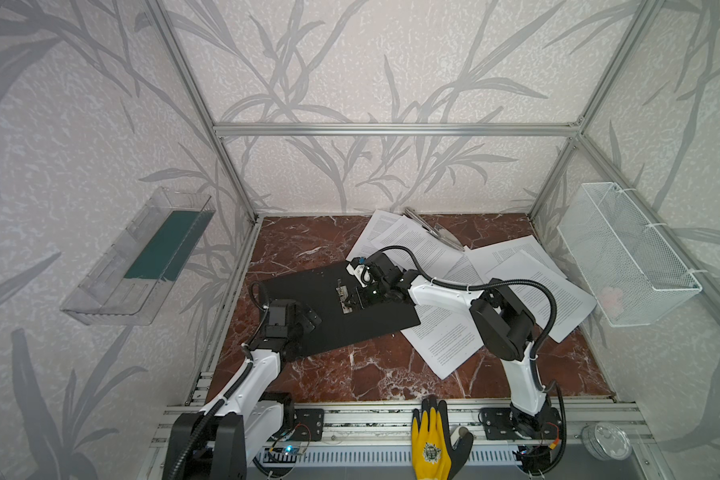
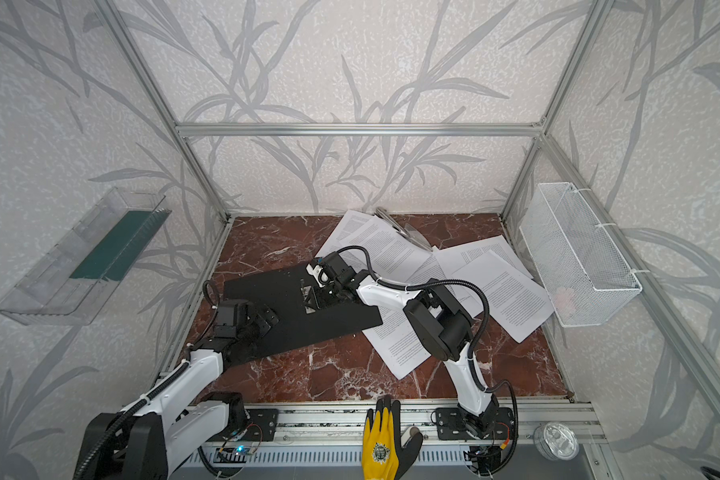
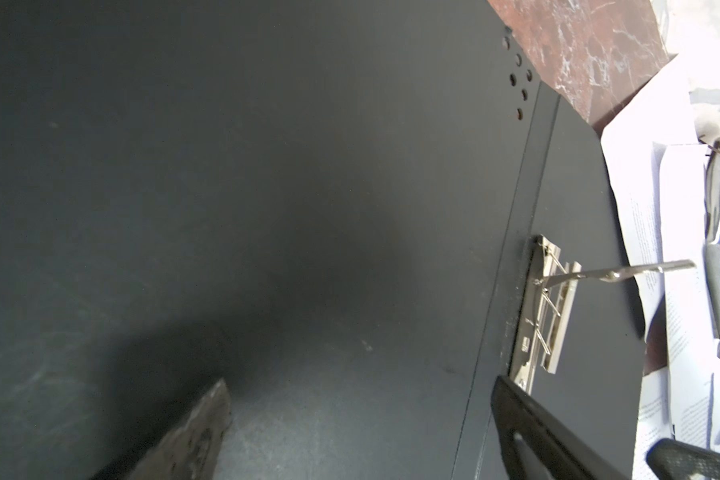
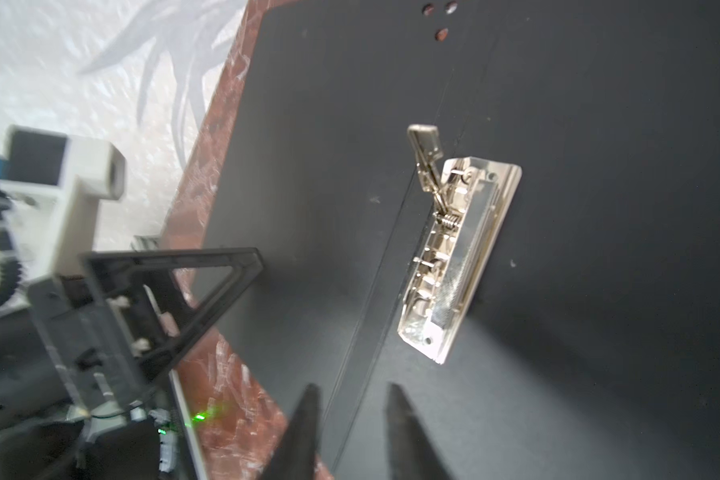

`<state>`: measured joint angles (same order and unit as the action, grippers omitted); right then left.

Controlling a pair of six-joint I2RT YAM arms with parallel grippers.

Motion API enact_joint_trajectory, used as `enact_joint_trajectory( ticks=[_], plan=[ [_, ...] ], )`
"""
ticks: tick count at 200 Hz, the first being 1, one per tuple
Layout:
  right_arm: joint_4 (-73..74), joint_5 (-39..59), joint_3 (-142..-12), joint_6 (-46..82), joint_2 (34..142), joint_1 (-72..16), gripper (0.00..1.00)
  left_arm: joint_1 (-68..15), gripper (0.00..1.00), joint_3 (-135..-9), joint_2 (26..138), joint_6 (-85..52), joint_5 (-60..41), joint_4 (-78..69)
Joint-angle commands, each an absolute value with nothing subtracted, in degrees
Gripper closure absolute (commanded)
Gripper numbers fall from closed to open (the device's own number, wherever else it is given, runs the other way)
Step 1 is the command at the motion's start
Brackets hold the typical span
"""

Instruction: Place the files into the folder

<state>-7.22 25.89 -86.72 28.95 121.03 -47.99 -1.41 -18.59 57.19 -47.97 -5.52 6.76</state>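
Black folder (image 1: 308, 289) open flat, metal clip (image 4: 454, 257) lever up, right gripper (image 4: 353, 388) fingers narrowly apart, empty, left gripper (image 3: 360, 382) spread wide, files (image 1: 574, 303) scattered.

One folder (image 1: 304, 286), at least five files (image 1: 549, 303), one wire basket (image 1: 624, 257), one clear tray (image 1: 113, 286), one glove (image 1: 431, 440).

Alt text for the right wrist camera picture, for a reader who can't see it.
The right gripper, jaws slightly apart and empty, points at the shiny metal clip fixed to the flat black folder; the clip's lever stands raised. A strip of red marble tabletop shows along the folder's edge.
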Motion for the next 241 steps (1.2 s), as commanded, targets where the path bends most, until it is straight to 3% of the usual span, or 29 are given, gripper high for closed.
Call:
enact_joint_trajectory(
  ticks=[1,50,164,199,225,241],
  plan=[
    [-10.6,27.2,-91.2,27.6,124.9,-47.8,0.83,-1.2,0.01,-17.2,56.3,-47.2,-7.4,7.6],
    [-14.5,28.8,-101.5,26.0,132.1,-47.5,0.92,-1.2,0.01,-17.2,57.2,-47.1,-7.7,7.3],
    [-20.8,35.1,-127.3,27.2,150.9,-43.2,0.96,-1.2,0.01,-17.0,56.2,-47.2,-7.3,7.7],
    [-21.0,37.0,-130.1,28.4,151.4,-43.0,0.98,-1.2,0.01,-17.0,54.9,-47.1,-7.0,8.2],
    [-21.3,38.8,-130.7,27.8,148.0,-43.0,0.89,-1.2,0.01,-17.3,54.9,-47.2,-7.5,7.9],
    [-21.6,39.7,-129.7,26.9,143.9,-42.9,0.73,-1.2,0.01,-17.5,54.5,-46.9,-7.8,8.0]
  ],
)
